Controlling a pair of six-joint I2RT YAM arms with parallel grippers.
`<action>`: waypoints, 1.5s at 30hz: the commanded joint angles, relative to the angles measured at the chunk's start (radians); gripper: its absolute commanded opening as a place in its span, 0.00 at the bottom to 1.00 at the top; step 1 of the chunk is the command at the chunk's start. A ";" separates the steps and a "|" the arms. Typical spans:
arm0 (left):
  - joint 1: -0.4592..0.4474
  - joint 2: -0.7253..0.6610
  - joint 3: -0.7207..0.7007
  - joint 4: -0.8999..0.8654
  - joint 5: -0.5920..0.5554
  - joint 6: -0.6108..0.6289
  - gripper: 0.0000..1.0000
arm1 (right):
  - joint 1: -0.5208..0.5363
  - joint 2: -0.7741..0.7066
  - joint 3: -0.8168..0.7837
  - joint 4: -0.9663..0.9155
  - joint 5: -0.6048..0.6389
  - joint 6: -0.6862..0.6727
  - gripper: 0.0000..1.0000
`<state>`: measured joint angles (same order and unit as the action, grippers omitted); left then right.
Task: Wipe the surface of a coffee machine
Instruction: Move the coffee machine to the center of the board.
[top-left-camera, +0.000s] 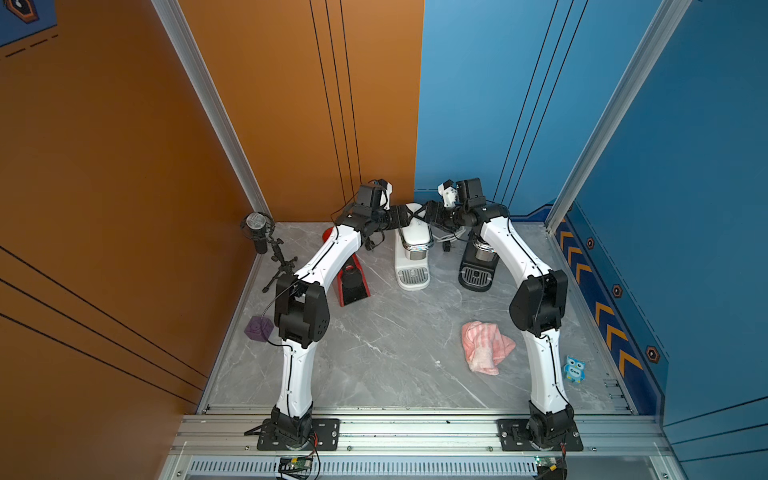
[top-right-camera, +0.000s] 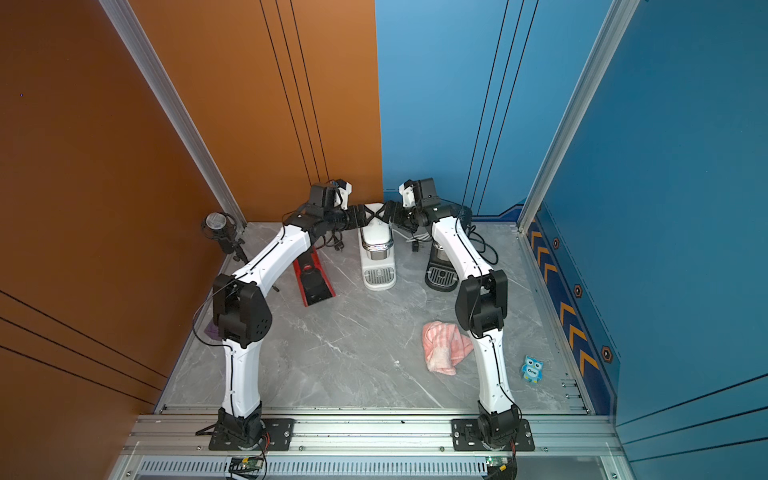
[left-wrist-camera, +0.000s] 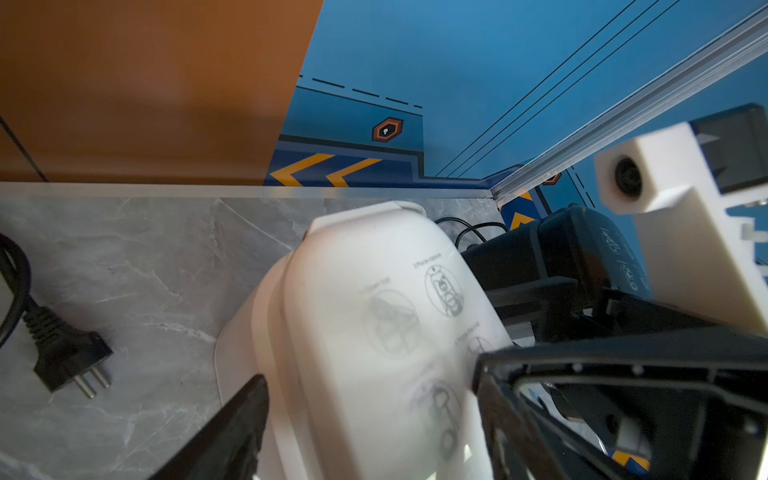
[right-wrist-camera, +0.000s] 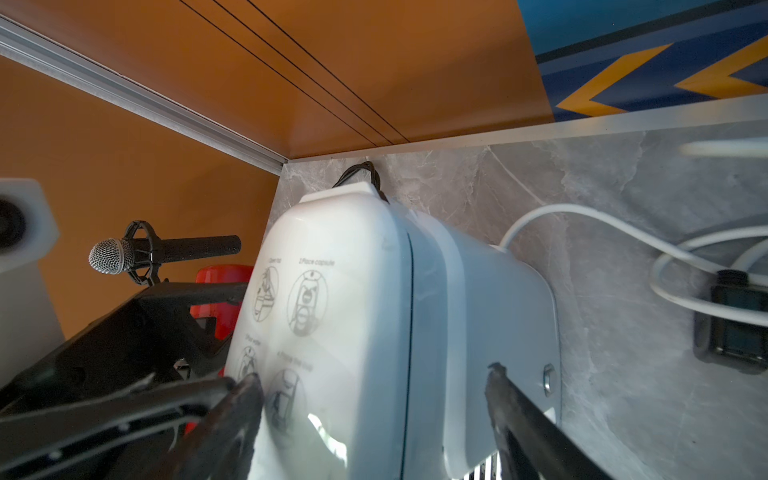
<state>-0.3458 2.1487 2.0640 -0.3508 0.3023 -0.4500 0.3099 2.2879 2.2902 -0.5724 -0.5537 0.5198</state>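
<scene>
Left gripper (left-wrist-camera: 370, 374) had its jaws spread wide, straddling the top of the white coffee machine (top-left-camera: 411, 257). Right gripper (right-wrist-camera: 372, 374) did the same from the opposite side, and the fingers crossed in both top views. Couldn't tell if any finger touched the shell. The machine stood upright at back centre of the table (top-left-camera: 374, 353), between a red machine (top-left-camera: 353, 284) and a black machine (top-left-camera: 478, 270). Pink towel (top-left-camera: 486, 347) lay crumpled on the table beside the right arm, well apart from both grippers.

Mic (top-left-camera: 256, 222) on stand back-left, purple cube (top-left-camera: 258, 328) nr it, owl toy (top-left-camera: 574, 368) front-right.
</scene>
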 joint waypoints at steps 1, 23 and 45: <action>0.025 0.065 0.086 -0.004 0.064 0.075 0.81 | -0.002 0.045 0.014 -0.035 -0.020 -0.035 0.85; 0.077 0.486 0.667 -0.002 0.616 0.170 0.77 | 0.006 0.018 -0.067 -0.034 -0.137 -0.065 0.84; -0.020 0.233 0.195 -0.004 0.586 0.292 0.69 | 0.035 -0.154 -0.333 0.014 -0.120 -0.078 0.82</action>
<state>-0.2794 2.4283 2.3501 -0.2634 0.8333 -0.2279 0.3050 2.1311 2.0209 -0.4995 -0.6758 0.4595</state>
